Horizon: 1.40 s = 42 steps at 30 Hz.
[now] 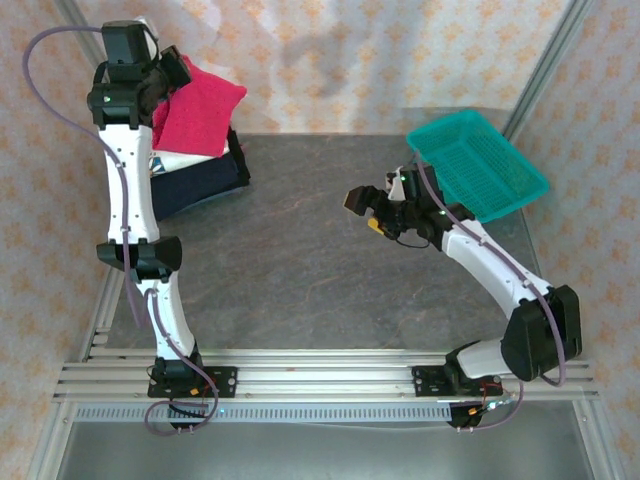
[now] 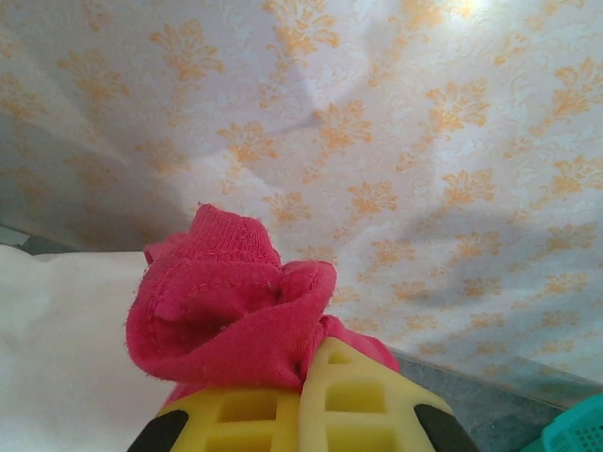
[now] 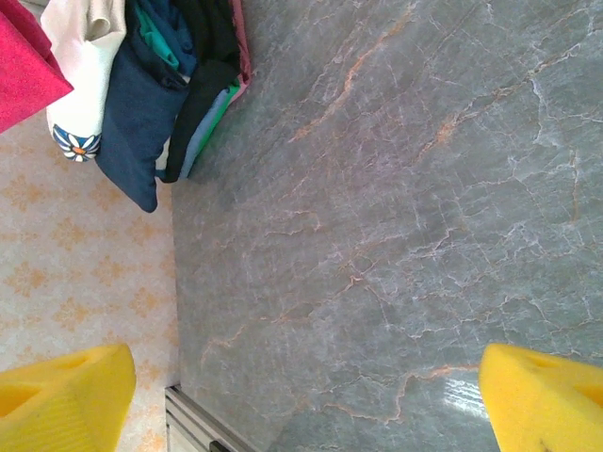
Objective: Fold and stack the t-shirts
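Observation:
The red t-shirt [image 1: 205, 108], folded into a square, hangs at the far left over the stack. My left gripper [image 1: 166, 100] is shut on its left edge. In the left wrist view red cloth [image 2: 231, 306] bunches out from between the closed yellow fingers [image 2: 358, 400]. Under it lie the white t-shirt [image 1: 175, 162] and the dark navy t-shirt [image 1: 198, 185]. My right gripper [image 1: 363, 203] stands open and holds nothing, well above the table's middle right. The right wrist view has the red t-shirt [image 3: 24, 66], the white one with its blue emblem [image 3: 80, 85] and the navy one [image 3: 137, 132] at top left.
A teal mesh basket [image 1: 478, 162] sits tilted at the table's far right corner, just behind the right wrist. Grey marble tabletop [image 1: 300, 260] lies between the arms. Patterned cloth [image 2: 396, 141] backs the scene. More folded dark and green cloth [image 3: 203, 104] lies in the stack.

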Each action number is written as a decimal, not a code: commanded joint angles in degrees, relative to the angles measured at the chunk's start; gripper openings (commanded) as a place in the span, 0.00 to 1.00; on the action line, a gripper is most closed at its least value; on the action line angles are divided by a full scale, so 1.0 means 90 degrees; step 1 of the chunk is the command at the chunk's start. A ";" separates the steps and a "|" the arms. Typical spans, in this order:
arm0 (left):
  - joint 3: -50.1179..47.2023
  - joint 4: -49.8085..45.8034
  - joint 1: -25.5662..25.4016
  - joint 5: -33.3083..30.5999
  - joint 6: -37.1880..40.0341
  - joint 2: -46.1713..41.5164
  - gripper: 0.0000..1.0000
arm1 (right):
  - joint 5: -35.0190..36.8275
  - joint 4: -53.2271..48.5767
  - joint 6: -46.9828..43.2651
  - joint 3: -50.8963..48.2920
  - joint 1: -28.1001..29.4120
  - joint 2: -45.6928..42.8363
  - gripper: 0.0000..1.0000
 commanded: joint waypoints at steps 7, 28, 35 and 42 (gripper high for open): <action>0.0173 0.0186 0.0350 -0.0167 0.0062 0.0664 0.00 | -0.0078 0.0329 0.0056 -0.0055 0.0014 0.0283 0.94; -0.0159 0.0695 0.1944 0.0468 -0.0874 0.2024 0.00 | -0.0253 0.0320 0.0113 0.0708 0.0010 0.1466 0.99; -0.0268 0.0945 0.2229 0.0662 -0.1629 0.2635 0.62 | -0.0304 0.0084 0.0037 0.0760 0.0006 0.1250 0.99; 0.0511 0.1236 0.2473 0.0811 -0.2136 0.1957 1.00 | -0.0144 -0.0708 -0.0431 0.0772 0.0010 0.0414 0.99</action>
